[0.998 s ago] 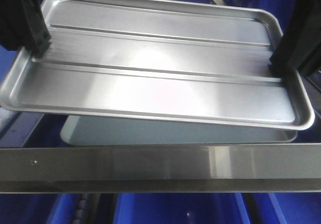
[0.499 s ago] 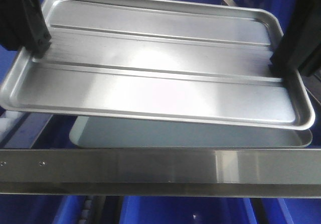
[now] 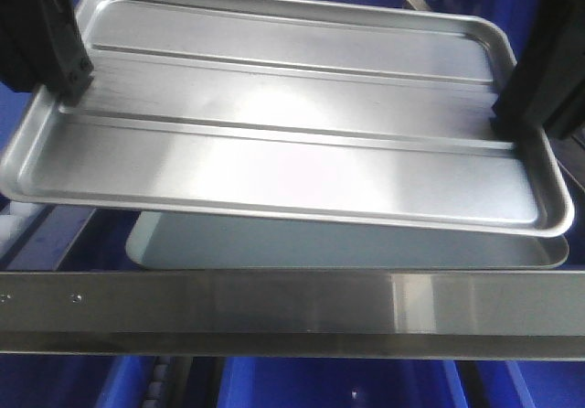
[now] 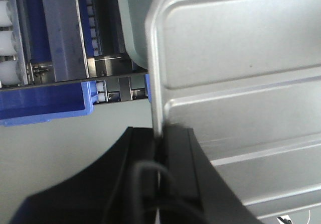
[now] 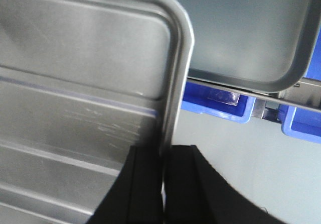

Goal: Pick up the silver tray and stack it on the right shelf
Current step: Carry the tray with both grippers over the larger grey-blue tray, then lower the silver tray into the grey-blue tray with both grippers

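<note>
**Silver tray in the air over the shelf: thin rim grips are the weak point**

The silver tray (image 3: 283,143) hangs clear above the right shelf (image 3: 292,307), touching nothing but the grippers. It sits behind the shelf's brushed front bar and over the dull grey-green tray (image 3: 347,243), which lies on the shelf. Its near-right corner looks lowest.

Risks, as I judge them:
- Each grip is only a pinch on the low rim, so the tray could slide out or pivot if one arm leads the other.
- If the arms pull apart or push together, the rim could pop free or the tray could twist.
- A low near edge could clip the front bar, or land skewed on the grey-green tray w/ a clatter.

Pose: left gripper (image 4: 160,138) comes in at the tray's left short edge, jaws pinching the rim, one finger inside and one outside. Right gripper (image 5: 163,153) mirrors it on the right short edge, also clamped on the rim. Both grip approx mid-edge. White rollers (image 4: 7,38) and blue bins (image 3: 320,385) lie below.
</note>
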Available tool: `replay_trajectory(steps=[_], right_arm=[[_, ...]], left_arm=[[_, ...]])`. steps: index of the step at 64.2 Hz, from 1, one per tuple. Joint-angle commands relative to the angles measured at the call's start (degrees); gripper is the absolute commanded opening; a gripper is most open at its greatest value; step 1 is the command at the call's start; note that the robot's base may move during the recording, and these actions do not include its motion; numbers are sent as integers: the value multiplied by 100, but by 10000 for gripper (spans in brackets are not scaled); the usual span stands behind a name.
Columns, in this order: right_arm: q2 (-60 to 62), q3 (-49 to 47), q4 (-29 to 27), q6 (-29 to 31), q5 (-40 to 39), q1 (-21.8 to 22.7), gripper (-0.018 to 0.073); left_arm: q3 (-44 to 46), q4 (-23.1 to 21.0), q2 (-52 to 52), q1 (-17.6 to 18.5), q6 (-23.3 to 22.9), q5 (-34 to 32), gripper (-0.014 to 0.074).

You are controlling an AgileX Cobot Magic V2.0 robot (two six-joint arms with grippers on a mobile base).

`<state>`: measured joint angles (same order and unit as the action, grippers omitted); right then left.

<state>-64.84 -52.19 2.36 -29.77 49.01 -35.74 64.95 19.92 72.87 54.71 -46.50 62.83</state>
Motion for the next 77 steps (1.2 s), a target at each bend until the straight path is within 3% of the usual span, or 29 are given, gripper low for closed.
replay_trajectory(steps=[1, 29, 55, 66, 77], right_arm=[[148, -181, 181, 108, -341, 27, 56], [148, -181, 181, 108, -385, 27, 56], [133, -479, 330, 108, -449, 57, 56], [-46, -1099, 605, 158, 48, 371, 56], [-465, -1662, 626, 475, 349, 852, 56]], left_arm=[[132, 204, -153, 48, 187, 123, -93], [132, 218, -153, 48, 187, 100, -93], [326, 416, -3, 48, 481, -690, -93], [884, 752, 621, -7, 616, -702, -93], [1414, 779, 1342, -386, 616, -868, -93]])
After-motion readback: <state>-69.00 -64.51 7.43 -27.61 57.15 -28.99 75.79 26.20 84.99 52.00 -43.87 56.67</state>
